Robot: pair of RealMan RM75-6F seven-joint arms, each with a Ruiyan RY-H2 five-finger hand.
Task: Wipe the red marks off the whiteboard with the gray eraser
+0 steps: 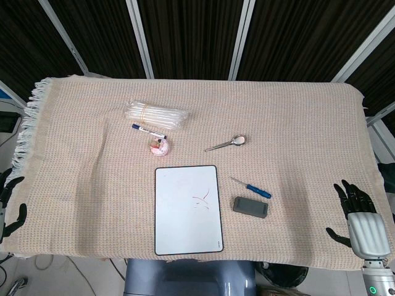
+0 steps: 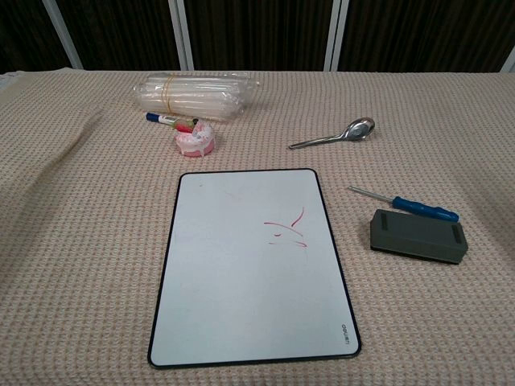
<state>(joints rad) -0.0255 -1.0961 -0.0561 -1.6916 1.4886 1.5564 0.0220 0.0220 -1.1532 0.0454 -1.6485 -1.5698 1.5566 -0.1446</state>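
Note:
A white whiteboard [image 1: 187, 209] [image 2: 252, 265] with a black rim lies flat near the table's front, with thin red marks [image 1: 202, 199] [image 2: 288, 227] right of its middle. The gray eraser [image 1: 250, 206] [image 2: 418, 236] lies on the cloth just right of the board. My right hand [image 1: 359, 217] hovers at the table's right front edge, fingers spread, holding nothing, well right of the eraser. My left hand [image 1: 8, 203] shows only partly at the left edge, fingers apart and empty. Neither hand appears in the chest view.
A blue-handled screwdriver [image 1: 252, 187] [image 2: 406, 204] lies just behind the eraser. Farther back are a metal spoon [image 1: 227, 143] [image 2: 334, 136], a small pink-and-white object, a blue marker [image 1: 148, 131] [image 2: 165, 121] and a clear plastic bundle [image 1: 155, 115] [image 2: 193, 94].

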